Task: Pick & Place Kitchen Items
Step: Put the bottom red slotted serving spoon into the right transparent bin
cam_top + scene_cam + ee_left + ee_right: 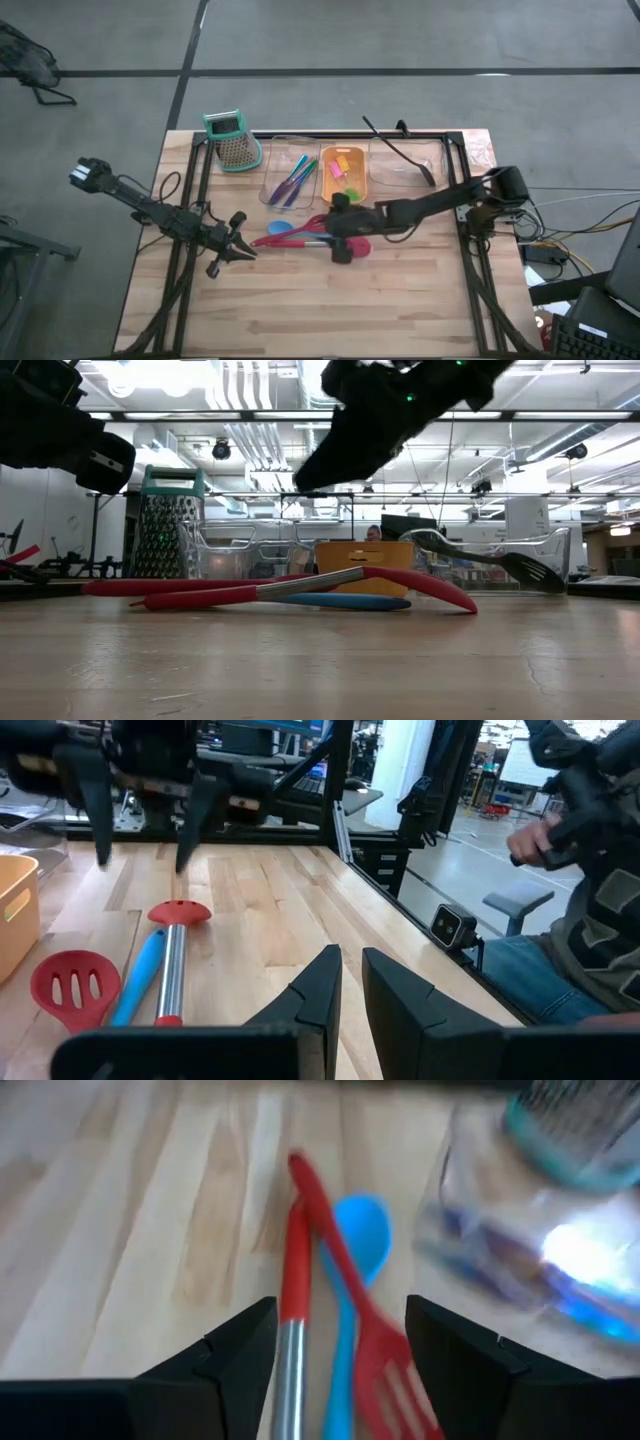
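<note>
Wood counter (330, 310): light planks, black frame around it.
Left tool (243, 250): well above the counter's left side, fingers nearly together, holding nothing.
Grater (231, 139): teal top, back left.
Red and blue spatulas (300, 234): lying together mid-counter.
Right tool (343, 243): half open above the spatulas, empty.
Black spoon (398, 149): in the right clear tray.
Writing: none readable.
Room: grey floor, ceiling lights.
</note>
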### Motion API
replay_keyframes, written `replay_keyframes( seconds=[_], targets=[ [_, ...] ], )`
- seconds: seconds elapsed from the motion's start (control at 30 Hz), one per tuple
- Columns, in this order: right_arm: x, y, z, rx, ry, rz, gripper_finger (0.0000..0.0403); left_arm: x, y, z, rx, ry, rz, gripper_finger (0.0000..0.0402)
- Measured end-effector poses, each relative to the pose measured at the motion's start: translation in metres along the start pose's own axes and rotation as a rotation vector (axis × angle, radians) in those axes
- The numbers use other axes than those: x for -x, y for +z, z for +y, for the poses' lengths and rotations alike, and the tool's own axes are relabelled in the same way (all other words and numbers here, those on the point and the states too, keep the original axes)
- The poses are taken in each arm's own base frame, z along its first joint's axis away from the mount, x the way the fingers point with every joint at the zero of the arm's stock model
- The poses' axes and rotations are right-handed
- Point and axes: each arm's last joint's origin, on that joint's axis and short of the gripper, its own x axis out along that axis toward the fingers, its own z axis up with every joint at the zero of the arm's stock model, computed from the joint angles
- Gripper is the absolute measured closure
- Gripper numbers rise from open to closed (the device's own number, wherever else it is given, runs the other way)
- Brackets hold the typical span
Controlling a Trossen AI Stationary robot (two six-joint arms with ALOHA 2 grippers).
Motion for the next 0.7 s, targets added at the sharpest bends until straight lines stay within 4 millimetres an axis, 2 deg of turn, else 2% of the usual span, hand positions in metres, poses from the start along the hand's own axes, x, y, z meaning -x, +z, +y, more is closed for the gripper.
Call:
replay_keyframes(
  seconds=[0.27, 0.5, 0.7],
  targets=[
    [-0.027, 0.003, 0.01, -0.063, 0.048, 0.316, 0.018, 0.0, 0.0, 0.0, 0.0, 0.0, 0.003, 0.0351],
    [-0.061, -0.011, 0.018, -0.055, 0.037, 0.496, 0.0157, 0.0, -0.001, 0.0, 0.0, 0.001, 0.005, 0.0351],
    [-0.077, -0.023, 0.02, -0.036, 0.014, 0.596, 0.0147, 0.0, -0.001, 0.0, 0.0, 0.001, 0.006, 0.0351]
  ],
)
